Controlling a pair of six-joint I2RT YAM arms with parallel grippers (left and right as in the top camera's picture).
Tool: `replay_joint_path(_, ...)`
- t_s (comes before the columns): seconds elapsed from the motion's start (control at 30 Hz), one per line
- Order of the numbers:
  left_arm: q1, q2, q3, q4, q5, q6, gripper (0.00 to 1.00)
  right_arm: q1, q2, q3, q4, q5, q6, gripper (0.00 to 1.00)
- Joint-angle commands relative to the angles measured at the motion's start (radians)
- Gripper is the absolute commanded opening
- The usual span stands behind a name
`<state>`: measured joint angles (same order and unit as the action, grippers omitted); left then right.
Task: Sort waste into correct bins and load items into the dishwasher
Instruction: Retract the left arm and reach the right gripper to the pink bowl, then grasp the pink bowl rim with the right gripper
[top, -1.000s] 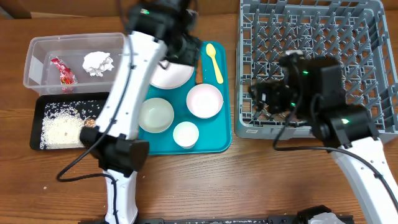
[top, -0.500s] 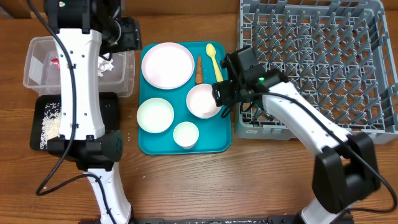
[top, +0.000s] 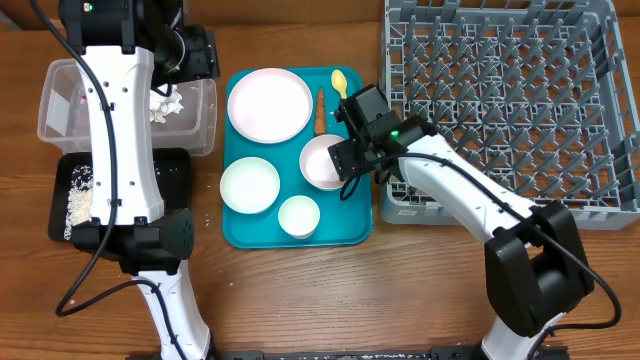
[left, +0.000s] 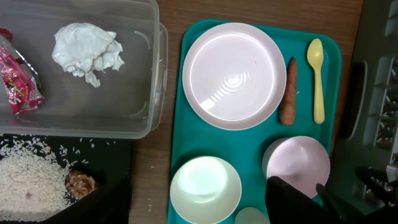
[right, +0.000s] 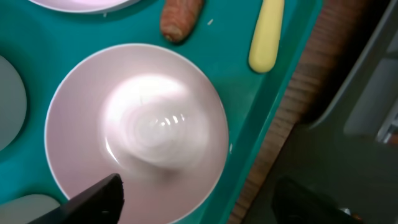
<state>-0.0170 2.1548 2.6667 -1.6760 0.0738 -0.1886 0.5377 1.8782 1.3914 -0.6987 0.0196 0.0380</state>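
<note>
My right gripper (right: 205, 199) is open and low over the right white bowl (right: 137, 130). One finger hangs above the bowl's inside, the other outside the teal tray's edge. On the tray lie the plate (top: 270, 104), a second bowl (top: 250, 185), the cup (top: 299, 216), the yellow spoon (top: 341, 82) and the carrot piece (top: 320, 110). My left gripper (left: 199, 211) is open and empty, high near the clear tub (top: 200, 130). The tub holds the napkin (left: 87, 50) and the red wrapper (left: 22, 87). Rice (left: 28, 186) and a brown lump (left: 81, 183) lie in the black tray (top: 180, 165).
The grey dish rack (top: 500, 100) stands at the right, its near left corner close beside my right arm. The teal tray (top: 340, 235) sits between rack and bins. A few rice grains lie on the wood left of the teal tray.
The right arm has swung left from the rack to over the right bowl, and its jaws have narrowed somewhat. The left arm has moved off the tray, back to the clear tub.
</note>
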Motion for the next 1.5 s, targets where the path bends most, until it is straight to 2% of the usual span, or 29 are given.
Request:
replay_joint_path(0.0,0.005,-0.017,0.018,0.006,-0.003,-0.014,0.72,0.008,0.032,0.026,0.015,0.032,-0.045,0.74)
replay_joint_path(0.27,0.005,-0.017,0.018,0.006,-0.003,-0.014,0.73,0.052,0.132,0.026,0.035,0.039,-0.073,0.62)
replay_joint_path(0.57,0.005,-0.017,0.018,0.012,-0.003,-0.014,0.77,0.061,0.136,0.026,0.035,0.062,-0.069,0.36)
replay_joint_path(0.77,0.005,-0.017,0.018,0.013,-0.003,-0.014,0.81,0.061,0.136,0.067,-0.026,0.062,-0.068,0.29)
replay_joint_path(0.93,0.005,-0.017,0.018,0.020,-0.003,-0.014,0.86,0.061,0.125,0.242,-0.196,0.062,-0.069,0.20)
replay_joint_path(1.0,0.005,-0.017,0.018,0.021,-0.003,-0.014,0.92,0.061,0.115,0.349,-0.278,0.063,-0.068,0.18)
replay_joint_path(1.03,0.005,-0.017,0.018,0.021,-0.003,-0.014,1.00,0.061,0.112,0.402,-0.314,0.068,-0.066,0.17)
replay_joint_path(1.27,0.005,-0.017,0.018,0.047,-0.011,-0.014,1.00,0.054,0.109,0.753,-0.475,0.279,-0.008,0.04)
replay_joint_path(1.37,0.005,-0.017,0.018,0.057,-0.011,-0.014,1.00,0.042,0.109,0.781,-0.500,0.274,-0.016,0.04)
replay_joint_path(1.4,0.005,-0.017,0.018,0.056,-0.011,-0.014,1.00,0.037,0.113,0.779,-0.515,0.244,-0.015,0.08)
replay_joint_path(1.47,0.005,-0.017,0.018,0.055,-0.011,-0.014,1.00,0.030,0.129,0.769,-0.539,0.132,-0.015,0.23)
